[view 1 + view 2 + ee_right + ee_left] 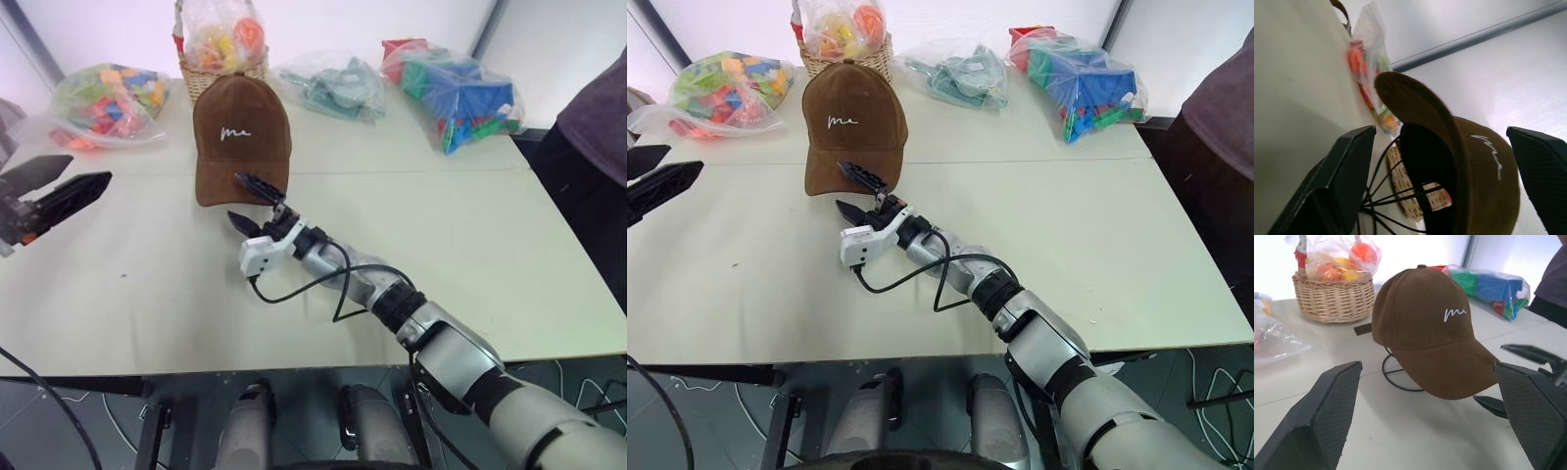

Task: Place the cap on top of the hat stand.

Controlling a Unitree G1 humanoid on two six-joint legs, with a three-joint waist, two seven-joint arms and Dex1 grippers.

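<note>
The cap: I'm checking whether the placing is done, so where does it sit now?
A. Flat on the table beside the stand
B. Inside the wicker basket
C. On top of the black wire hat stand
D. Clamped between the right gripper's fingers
C: the brown cap rests over the hat stand, whose wires show beneath it, while the right gripper stands open just short of the brim.

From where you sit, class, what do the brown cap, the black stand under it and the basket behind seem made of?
Brown curved-brim cap: probably suede-like fabric, matte and napped.
Black thin-wire stand: likely metal wire, seen as slim dark rods.
Tan woven basket: wicker, by its visible weave.
</note>
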